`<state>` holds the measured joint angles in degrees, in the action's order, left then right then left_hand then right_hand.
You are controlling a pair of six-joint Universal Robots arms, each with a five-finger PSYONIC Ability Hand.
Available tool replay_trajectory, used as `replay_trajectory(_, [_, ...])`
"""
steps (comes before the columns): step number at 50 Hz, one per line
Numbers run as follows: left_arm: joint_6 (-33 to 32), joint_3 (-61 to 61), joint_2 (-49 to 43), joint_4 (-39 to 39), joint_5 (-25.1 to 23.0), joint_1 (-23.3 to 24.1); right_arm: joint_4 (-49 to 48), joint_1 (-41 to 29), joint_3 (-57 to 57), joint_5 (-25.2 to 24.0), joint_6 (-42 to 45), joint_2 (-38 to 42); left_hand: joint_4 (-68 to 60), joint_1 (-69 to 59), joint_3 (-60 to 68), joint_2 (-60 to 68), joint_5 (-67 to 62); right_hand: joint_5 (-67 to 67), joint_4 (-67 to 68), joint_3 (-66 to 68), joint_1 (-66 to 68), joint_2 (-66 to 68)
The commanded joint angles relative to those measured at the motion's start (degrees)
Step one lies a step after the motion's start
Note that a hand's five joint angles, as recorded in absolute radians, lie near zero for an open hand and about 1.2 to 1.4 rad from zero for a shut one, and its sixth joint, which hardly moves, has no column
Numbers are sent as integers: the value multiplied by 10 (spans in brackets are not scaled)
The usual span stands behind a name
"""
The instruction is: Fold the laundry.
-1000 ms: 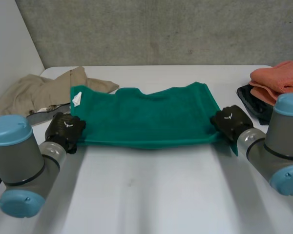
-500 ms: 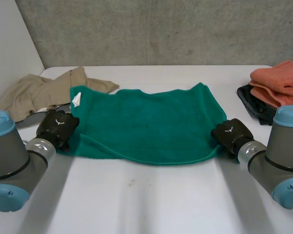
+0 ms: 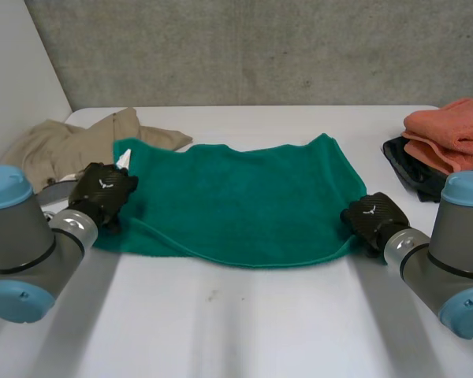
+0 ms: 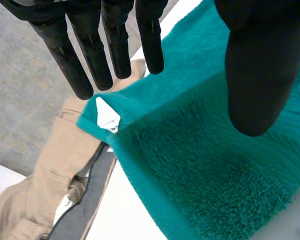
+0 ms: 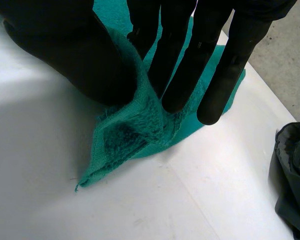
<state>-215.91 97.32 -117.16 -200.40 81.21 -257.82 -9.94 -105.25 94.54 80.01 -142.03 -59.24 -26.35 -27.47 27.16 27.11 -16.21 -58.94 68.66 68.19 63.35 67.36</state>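
Observation:
A green towel (image 3: 236,205) lies spread out on the white table (image 3: 236,315), with a white label (image 3: 124,160) at its far left corner. My left hand (image 3: 102,193) hovers over the towel's left edge. In the left wrist view its fingers (image 4: 112,45) are straight and spread above the towel (image 4: 200,165) and the label (image 4: 107,116), holding nothing. My right hand (image 3: 370,214) is at the towel's near right corner. There the right wrist view shows its fingers (image 5: 180,60) and thumb pinching a raised fold of the towel (image 5: 135,135).
A beige garment (image 3: 63,150) is heaped at the far left, over a dark grey cloth (image 4: 85,205). Folded orange towels (image 3: 449,130) sit on a black garment (image 3: 410,169) at the far right. A grey wall rises behind the table.
The towel's near edge came down onto the table toward me. My left hand opened and let go of the left edge, then shifted slightly over it. The right hand kept its pinch.

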Motion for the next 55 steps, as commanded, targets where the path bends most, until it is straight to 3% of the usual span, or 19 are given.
replay_trajectory(1, [-3, -34, -46, 24, 0, -4, 0, 0, 0, 0, 0, -1, -70, -59, 62, 63, -72, -111, 113, 118, 166, 126])
replay_trajectory(4, [1, -43, -52, 33, 0, -9, -1, -1, -2, 1, 0, -1, -482, -471, 474, 474, -483, -111, 113, 118, 166, 126])
replay_trajectory(5, [1, -42, -52, 34, 0, -9, 0, 0, -3, 2, -2, 0, -536, -525, 528, 528, -537, -111, 113, 118, 166, 126])
replay_trajectory(9, [3, -34, -34, 36, 2, -10, 1, 4, -7, 9, -22, -2, -536, -525, 528, 529, -538, 166, -163, -158, -110, -150])
replay_trajectory(13, [13, -28, 3, 36, 3, -10, 7, 28, -8, 11, -102, -19, -536, -525, 528, 529, -538, 188, -185, -181, -132, -172])
replay_trajectory(20, [38, -7, 37, 38, 4, -13, 25, 57, -9, 9, -175, -37, -536, -525, 528, 529, -538, 138, -135, -130, -82, -122])
replay_trajectory(22, [40, 4, 40, 40, 2, -13, 33, 68, -13, 5, -177, -28, -536, -525, 528, 529, -538, 89, -86, -82, -33, -73])
replay_trajectory(24, [40, 15, 46, 40, 2, -13, 38, 70, -15, 3, -172, -21, -536, -525, 528, 529, -538, -93, 96, 101, 149, 109])
replay_trajectory(27, [39, 33, 71, 53, 3, -11, 43, 72, -14, 1, -160, -18, -536, -525, 528, 529, -538, -111, 113, 118, 166, 126])
replay_trajectory(31, [36, 57, 126, 95, 4, -8, 51, 74, -6, 1, -113, -43, -536, -525, 528, 529, -538, -111, 113, 118, 166, 126])
replay_trajectory(34, [31, 74, 189, 159, 5, -7, 91, 75, -2, 2, -60, -116, -536, -525, 528, 529, -538, -111, 113, 118, 166, 126])
replay_trajectory(41, [11, 136, 323, 360, 1, -12, 289, 105, 1, -5, 96, -224, -536, -525, 528, 529, -538, -111, 113, 118, 166, 126])
replay_trajectory(44, [-16, 168, 351, 400, 0, -13, 372, 113, 20, -5, 195, -249, -536, -525, 528, 529, -538, -111, 113, 118, 166, 126])
replay_trajectory(48, [-92, 225, 372, 401, 1, -20, 409, 116, 35, -7, 268, -251, -536, -525, 528, 529, -538, -111, 113, 118, 166, 126])
replay_trajectory(51, [-108, 230, 370, 382, -2, -33, 387, 116, 35, -7, 265, -250, -536, -525, 528, 529, -538, -111, 113, 118, 166, 126])
replay_trajectory(55, [-110, 213, 322, 286, -2, -44, 307, 112, 27, -9, 229, -200, -536, -525, 528, 529, -538, -111, 113, 118, 166, 126])
